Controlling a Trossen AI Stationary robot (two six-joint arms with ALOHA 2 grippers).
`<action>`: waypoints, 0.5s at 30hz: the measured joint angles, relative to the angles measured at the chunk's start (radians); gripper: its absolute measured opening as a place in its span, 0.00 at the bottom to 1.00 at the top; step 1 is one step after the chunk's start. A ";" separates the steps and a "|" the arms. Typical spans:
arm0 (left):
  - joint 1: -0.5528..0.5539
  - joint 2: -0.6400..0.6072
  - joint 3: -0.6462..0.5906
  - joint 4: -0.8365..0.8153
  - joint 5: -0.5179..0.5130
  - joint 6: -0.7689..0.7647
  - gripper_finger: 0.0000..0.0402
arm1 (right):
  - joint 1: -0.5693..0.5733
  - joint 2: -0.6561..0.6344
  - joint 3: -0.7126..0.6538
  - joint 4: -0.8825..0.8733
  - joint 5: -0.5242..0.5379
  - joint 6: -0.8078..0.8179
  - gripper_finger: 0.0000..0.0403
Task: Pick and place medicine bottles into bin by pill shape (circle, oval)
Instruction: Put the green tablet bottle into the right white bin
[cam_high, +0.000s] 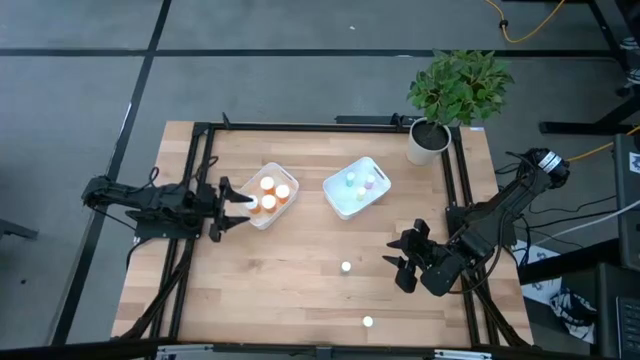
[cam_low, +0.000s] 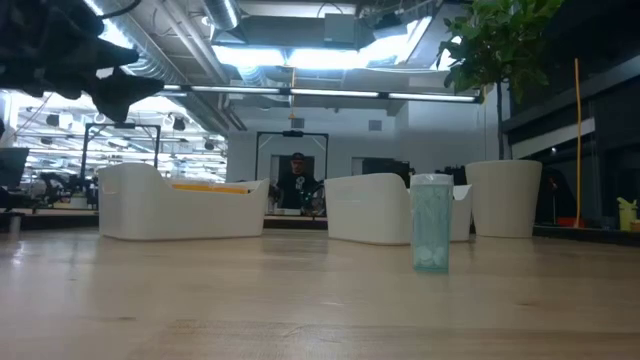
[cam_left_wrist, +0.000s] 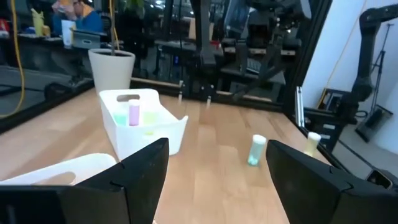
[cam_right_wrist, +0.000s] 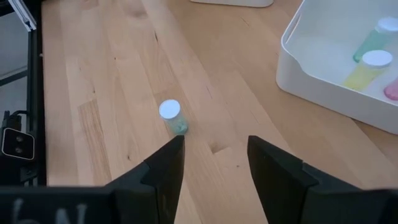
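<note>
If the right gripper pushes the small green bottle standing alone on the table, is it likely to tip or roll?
The green bottle stands upright, taller than it is wide, so a push near its white cap would probably tip it. Its body looks round, so once down it may roll on the smooth wooden table. It seems small and light; the open right gripper should close gently.

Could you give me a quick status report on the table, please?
Left claw open, empty, by orange-bottle bin. Right claw open, empty, near loose green bottle. Path clear.
</note>
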 joint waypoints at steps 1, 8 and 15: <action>0.000 0.001 0.000 -0.001 0.005 0.000 0.66 | 0.000 0.000 0.000 0.000 0.000 0.000 0.44; 0.000 0.013 -0.008 0.014 0.039 -0.017 0.66 | 0.000 0.000 0.000 0.000 0.000 -0.002 0.44; 0.000 0.013 -0.031 0.075 0.061 0.049 0.66 | 0.000 0.000 0.000 0.000 0.000 -0.003 0.44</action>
